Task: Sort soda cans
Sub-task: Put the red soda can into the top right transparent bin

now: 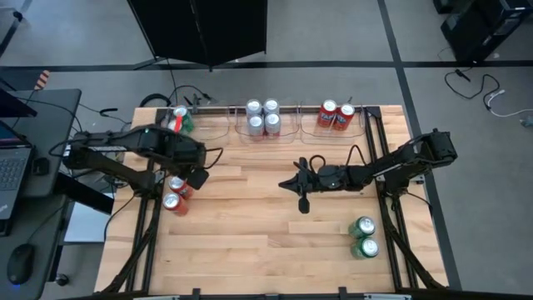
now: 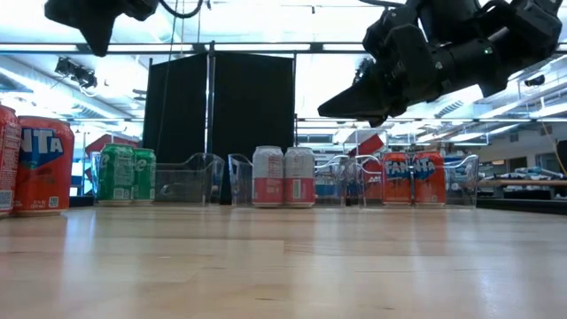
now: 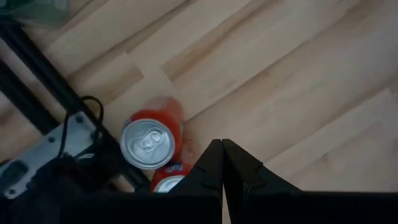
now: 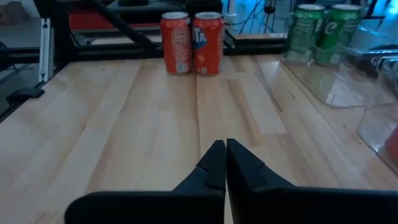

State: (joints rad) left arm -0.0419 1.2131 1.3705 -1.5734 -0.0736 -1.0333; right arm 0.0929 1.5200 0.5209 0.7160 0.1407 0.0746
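Left gripper (image 1: 197, 177): it hangs over the left side of the table (image 1: 250, 233), right above the two red cans there; its fingers are pressed together and hold nothing
Red cans on the left (image 1: 175, 196): two of them stand close together near the left edge of the table, out of any tray; in the left wrist view one silver top (image 3: 148, 144) shows just beside the closed fingertips
Left tray (image 1: 208, 125): a clear tray at the back left; two green cans (image 2: 127, 175) stand in it side by side
Middle tray (image 1: 287, 125): a clear tray at the back; four silver-white cans (image 1: 262, 117) stand in it in a tight square
Right tray (image 1: 364, 123): a clear tray at the back right; two red cans (image 1: 336, 116) stand in it, touching
Right gripper (image 1: 301, 185): it hangs over the middle of the table, well apart from every can; its fingers are shut tight with nothing between them
Green cans on the right (image 1: 363, 237): two stand together near the front right of the table, out of any tray
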